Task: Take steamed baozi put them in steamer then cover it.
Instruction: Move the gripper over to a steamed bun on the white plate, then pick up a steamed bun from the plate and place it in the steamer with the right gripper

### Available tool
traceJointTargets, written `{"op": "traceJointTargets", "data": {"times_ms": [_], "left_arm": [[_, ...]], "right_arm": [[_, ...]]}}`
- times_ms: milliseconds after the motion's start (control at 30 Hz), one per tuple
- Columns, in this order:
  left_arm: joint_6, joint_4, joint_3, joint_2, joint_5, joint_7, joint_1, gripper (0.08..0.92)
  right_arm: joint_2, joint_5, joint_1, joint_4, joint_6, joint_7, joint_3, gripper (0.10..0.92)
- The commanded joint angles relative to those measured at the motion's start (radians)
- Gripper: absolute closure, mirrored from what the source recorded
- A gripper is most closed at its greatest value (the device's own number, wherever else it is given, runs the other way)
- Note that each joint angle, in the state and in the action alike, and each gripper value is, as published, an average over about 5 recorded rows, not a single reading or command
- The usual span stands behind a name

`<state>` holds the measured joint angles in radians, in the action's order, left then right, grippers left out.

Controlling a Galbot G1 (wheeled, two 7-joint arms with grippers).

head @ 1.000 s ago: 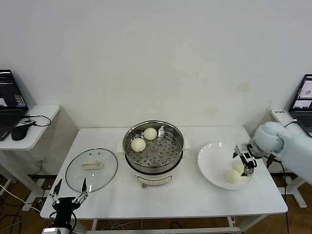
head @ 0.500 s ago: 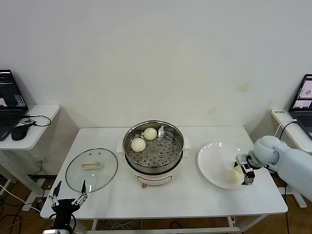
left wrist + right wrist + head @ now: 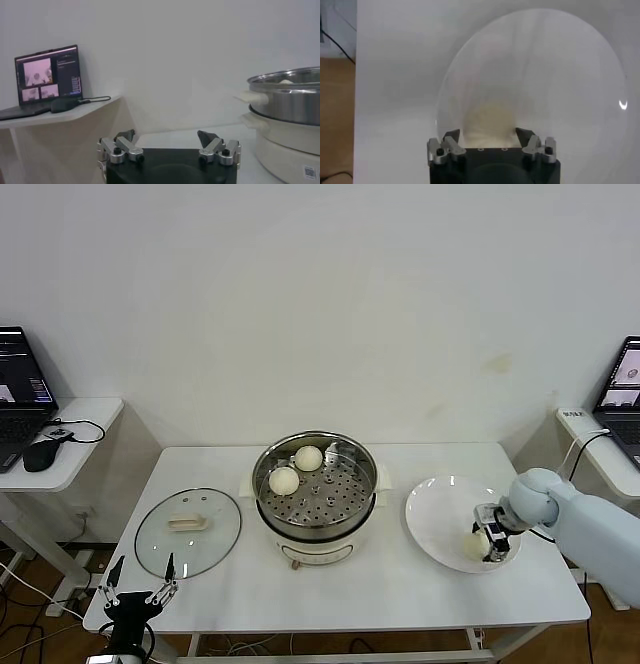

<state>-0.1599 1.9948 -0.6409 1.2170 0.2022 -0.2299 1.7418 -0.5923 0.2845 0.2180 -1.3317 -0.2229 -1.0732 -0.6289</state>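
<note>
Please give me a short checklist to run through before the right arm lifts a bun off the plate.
1. Bun between the fingers of the right end effector: ok, the wrist view shows it centred there.
2. Grip closed firmly on the bun: not yet.
3. Second bun on the plate clear of the fingers: cannot tell, it is hidden.
4. Free room on the tray of the steamer: ok, two buns sit at the back, the front is bare.
5. Glass lid off the steamer: ok, it lies on the table to its left.
6. Left end effector out of the way: ok, open at the table's front left corner.
</note>
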Motion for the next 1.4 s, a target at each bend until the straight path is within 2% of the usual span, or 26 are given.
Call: {"op": "traceJointTargets", "data": {"times_ms": [33,333,500,700,1033,1400], "left_arm": [[-0.001,-0.001,0.002,0.0,0.0,0.0,-0.001,0.177],[0.001,0.004,0.002,-0.002,0.001,-0.001,-0.005,0.177],[0.004,0.014,-0.003,-0.01,0.004,0.0,-0.004,0.177],[0.005,0.02,-0.002,-0.017,0.006,0.0,-0.006,0.177],[0.009,0.033,-0.009,-0.025,0.014,-0.001,-0.01,0.177],[0.008,0.035,-0.021,-0.012,0.018,-0.002,-0.011,0.177]], "right_arm": [[-0.008,0.005,0.012,0.009,-0.001,-0.003,0.017,0.42],[0.005,-0.05,-0.076,-0.017,-0.007,-0.036,0.021,0.452],[0.028,-0.143,-0.241,-0.052,-0.028,-0.045,-0.063,0.483],[0.01,-0.24,-0.462,-0.061,-0.042,-0.052,-0.149,0.472],[-0.183,-0.401,-0.791,-0.059,-0.064,-0.026,-0.378,0.465],[-0.39,-0.494,-0.764,-0.099,-0.04,0.06,-0.482,0.465]]}}
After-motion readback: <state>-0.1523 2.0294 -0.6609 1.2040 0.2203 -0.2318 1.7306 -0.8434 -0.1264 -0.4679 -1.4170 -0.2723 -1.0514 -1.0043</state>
